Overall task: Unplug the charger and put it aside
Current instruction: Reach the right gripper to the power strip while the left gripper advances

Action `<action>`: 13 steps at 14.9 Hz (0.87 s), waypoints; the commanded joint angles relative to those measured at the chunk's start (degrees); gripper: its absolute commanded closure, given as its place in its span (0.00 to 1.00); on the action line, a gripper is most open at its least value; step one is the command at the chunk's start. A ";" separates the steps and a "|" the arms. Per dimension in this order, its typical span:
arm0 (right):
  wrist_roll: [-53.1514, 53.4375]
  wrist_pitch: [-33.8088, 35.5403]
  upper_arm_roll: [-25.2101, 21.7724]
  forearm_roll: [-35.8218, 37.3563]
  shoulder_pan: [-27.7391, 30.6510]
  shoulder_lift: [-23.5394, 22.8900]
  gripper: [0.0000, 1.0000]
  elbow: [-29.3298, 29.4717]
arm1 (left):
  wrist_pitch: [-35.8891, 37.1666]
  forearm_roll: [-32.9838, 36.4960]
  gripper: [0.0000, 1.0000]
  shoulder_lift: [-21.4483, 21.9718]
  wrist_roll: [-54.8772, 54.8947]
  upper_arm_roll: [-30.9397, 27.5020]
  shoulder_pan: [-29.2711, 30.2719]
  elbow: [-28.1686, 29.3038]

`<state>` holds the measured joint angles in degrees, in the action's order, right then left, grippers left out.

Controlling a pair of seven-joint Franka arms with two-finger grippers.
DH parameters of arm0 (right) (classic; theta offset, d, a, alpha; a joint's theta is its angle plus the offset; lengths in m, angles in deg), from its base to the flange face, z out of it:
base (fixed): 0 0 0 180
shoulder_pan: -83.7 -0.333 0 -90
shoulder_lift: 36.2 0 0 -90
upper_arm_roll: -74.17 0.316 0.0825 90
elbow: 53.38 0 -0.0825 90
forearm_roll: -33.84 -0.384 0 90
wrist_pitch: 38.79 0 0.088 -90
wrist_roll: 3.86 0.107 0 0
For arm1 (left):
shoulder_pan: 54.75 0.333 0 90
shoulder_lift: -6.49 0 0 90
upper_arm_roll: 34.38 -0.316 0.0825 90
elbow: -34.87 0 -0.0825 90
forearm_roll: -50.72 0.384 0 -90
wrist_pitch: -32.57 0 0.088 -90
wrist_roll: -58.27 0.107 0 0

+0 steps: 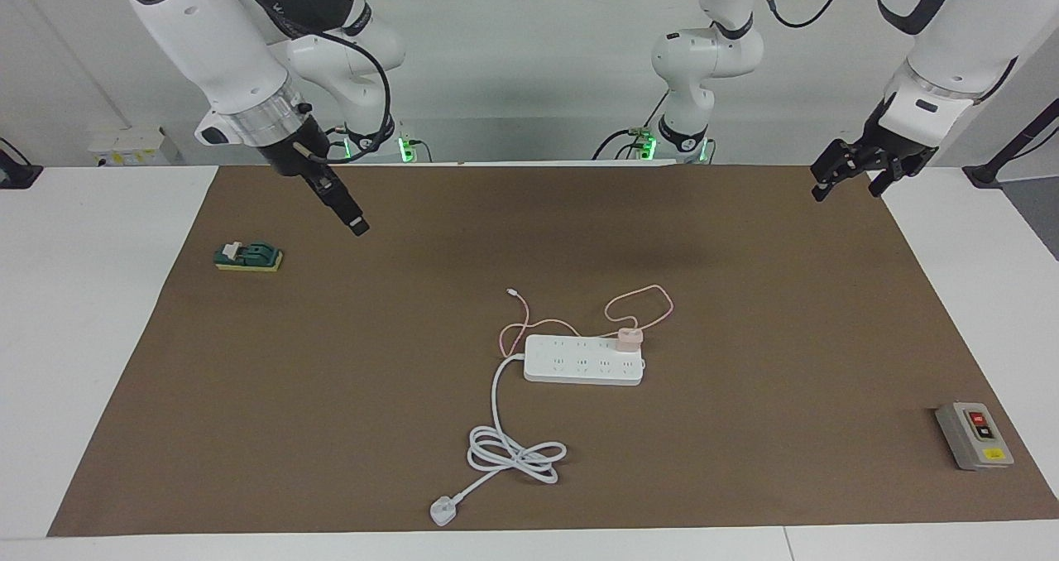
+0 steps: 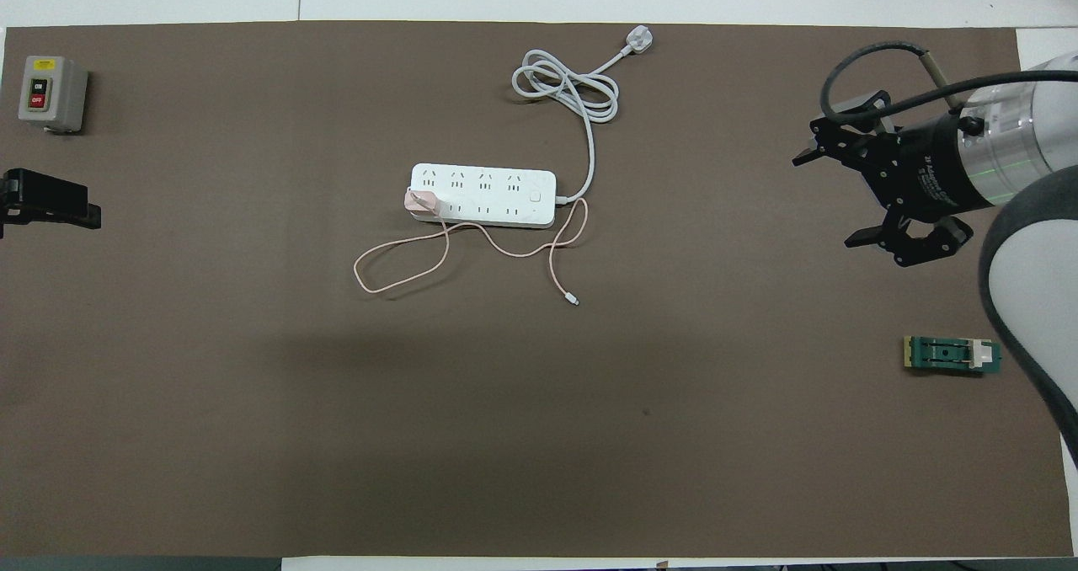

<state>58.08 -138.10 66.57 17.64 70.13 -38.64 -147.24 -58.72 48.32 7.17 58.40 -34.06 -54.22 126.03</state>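
Note:
The pale pink charger is plugged into the long white power strip, at the strip's end toward the left arm. Its thin pink cable lies in loops on the mat, nearer to the robots than the strip. My right gripper is open and empty, in the air over the mat toward the right arm's end. My left gripper is open and empty, over the mat's edge at the left arm's end. One of its fingers shows in the overhead view.
The strip's thick white cord coils away from the robots and ends in a white plug. A grey switch box stands toward the left arm's end. A small green block lies toward the right arm's end.

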 commanded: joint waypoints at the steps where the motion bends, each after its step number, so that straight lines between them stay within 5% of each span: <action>1: 7.38 -3.86 0.13 -3.22 -1.54 -3.44 0.00 -0.27 | -3.71 -5.84 0.00 1.25 6.26 -0.06 1.05 2.09; 4: 17.13 -7.29 0.22 -4.19 -5.59 -7.40 0.00 0.61 | -8.71 -15.75 0.00 3.61 6.81 0.03 0.44 8.57; 8: 18.30 -7.83 0.22 -6.56 -8.05 -11.88 0.00 3.60 | -17.16 -34.19 0.00 10.30 6.55 0.56 -0.53 25.36; 13: 24.35 -13.89 0.22 -10.25 -11.74 -16.44 0.00 3.51 | -17.52 -52.58 0.00 9.70 0.49 0.73 -3.78 25.65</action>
<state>79.80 -150.11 66.91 9.70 59.18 -52.00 -145.16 -74.28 1.38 15.51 61.08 -32.80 -56.23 149.87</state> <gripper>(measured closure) 0.000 0.000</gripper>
